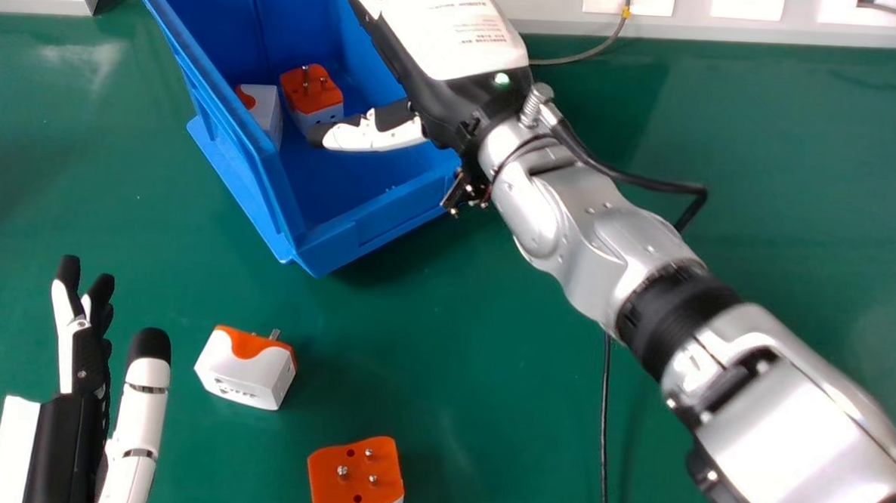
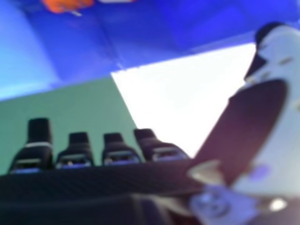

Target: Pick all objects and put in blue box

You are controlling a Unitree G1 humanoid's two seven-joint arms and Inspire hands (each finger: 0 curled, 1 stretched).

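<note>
in the head view, a smooth green table [image 1: 452,320] runs back to a pale wall [image 1: 549,3]. nearer the robot lie two blocky plug adapters. the white-sided adapter [image 1: 242,382] is on its side, orange cap and metal pins facing away, its longer side running across the table, slightly nearer at the right end. the upturned adapter [image 1: 355,478] has its orange face and round metal pins up, a thin white edge below; its long axis can't be told. the left hand [image 1: 84,356] is beside the white-sided one, relaxed, holding nothing.

farther back, the blue box [image 1: 373,229], ribbed hard plastic with a thick rim, sits at an angle. inside, the orange-topped adapter [image 1: 311,90] points its pins up, next to the pale adapter [image 1: 264,107] near the left wall. the right hand [image 1: 453,36] is over the box, its thumb out above the floor of it, near the orange-topped one.

in the right hand view, blue walls slope past green tabletop; an orange piece lies in the box. the right hand [image 2: 119,154] is released, fingertips extended, grasping nothing.
</note>
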